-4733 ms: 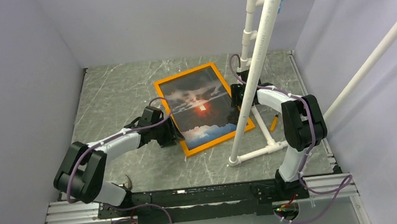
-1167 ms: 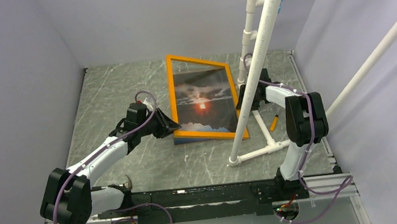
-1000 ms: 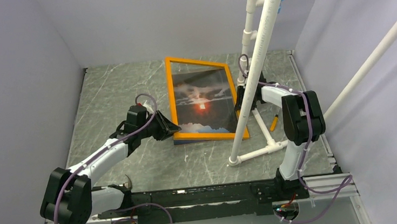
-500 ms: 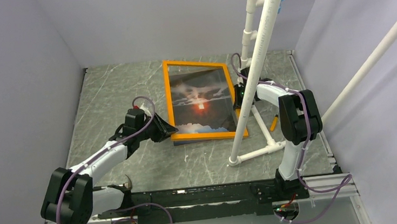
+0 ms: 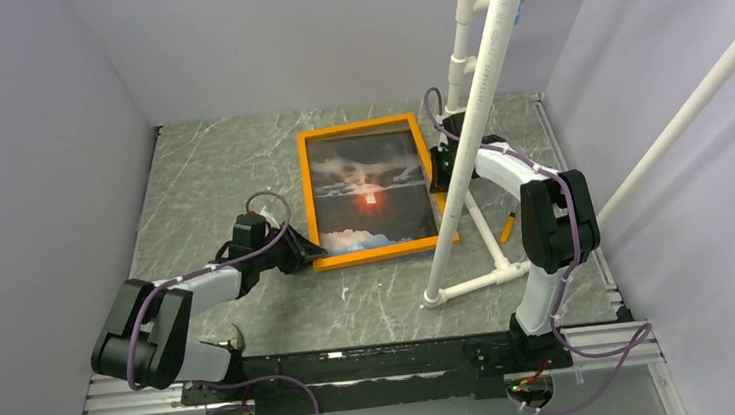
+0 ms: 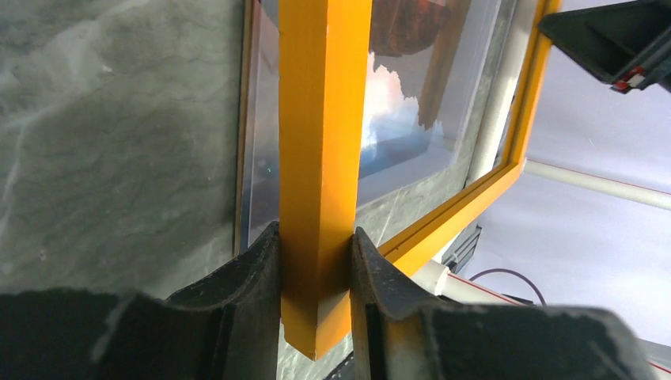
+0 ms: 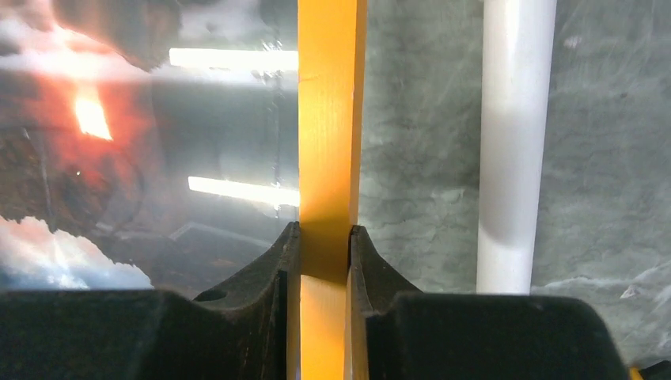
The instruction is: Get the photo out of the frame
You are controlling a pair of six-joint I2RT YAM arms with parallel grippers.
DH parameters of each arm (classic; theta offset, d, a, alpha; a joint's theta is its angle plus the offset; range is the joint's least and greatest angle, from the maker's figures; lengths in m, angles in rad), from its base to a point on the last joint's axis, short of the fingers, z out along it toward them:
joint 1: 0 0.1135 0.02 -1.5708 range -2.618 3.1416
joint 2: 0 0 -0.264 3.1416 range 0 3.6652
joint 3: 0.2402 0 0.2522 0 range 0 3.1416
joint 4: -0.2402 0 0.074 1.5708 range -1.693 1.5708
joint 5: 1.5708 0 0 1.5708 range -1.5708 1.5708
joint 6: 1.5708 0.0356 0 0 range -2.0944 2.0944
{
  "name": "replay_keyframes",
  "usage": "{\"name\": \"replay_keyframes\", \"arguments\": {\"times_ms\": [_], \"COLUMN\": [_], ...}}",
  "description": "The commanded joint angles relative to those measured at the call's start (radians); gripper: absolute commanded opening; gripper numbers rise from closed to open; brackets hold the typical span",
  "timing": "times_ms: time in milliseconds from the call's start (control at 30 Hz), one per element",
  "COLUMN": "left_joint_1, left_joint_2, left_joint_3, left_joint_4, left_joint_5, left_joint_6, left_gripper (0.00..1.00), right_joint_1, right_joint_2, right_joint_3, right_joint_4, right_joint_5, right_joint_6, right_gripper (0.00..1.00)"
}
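Your grey marbled table [image 5: 220, 170] lies bare left of the left gripper [image 6: 316, 237]. The tall white plastic pipe stand [image 5: 480, 107] rises just right of the right gripper [image 7: 324, 233], crowding it. Between both jaws sits the thin bright-orange rectangular frame [image 5: 309, 203], long axis running away from you, with the dark sunset photo [image 5: 370, 192] loose on the table beneath it. Each pair of jaws is clamped narrowly on a side rail.
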Motion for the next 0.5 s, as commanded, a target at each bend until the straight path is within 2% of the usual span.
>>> {"name": "replay_keyframes", "arguments": {"times_ms": [0, 200, 467], "left_joint_1": [0.009, 0.015, 0.077], "left_joint_2": [0.055, 0.079, -0.064], "left_joint_3": [-0.042, -0.06, 0.006], "left_joint_4": [0.009, 0.062, -0.141], "left_joint_5": [-0.025, 0.013, -0.008], "left_joint_6": [0.028, 0.006, 0.1], "left_gripper": [0.0, 0.0, 0.0], "right_joint_1": [0.023, 0.041, 0.04], "right_joint_2": [-0.094, -0.089, -0.089], "right_joint_3": [0.123, 0.144, 0.1], "right_joint_4": [0.059, 0.046, 0.099], "right_joint_5": [-0.032, -0.021, -0.062], "right_joint_6": [-0.009, -0.001, 0.007], "right_gripper": [0.0, 0.0, 0.0]}}
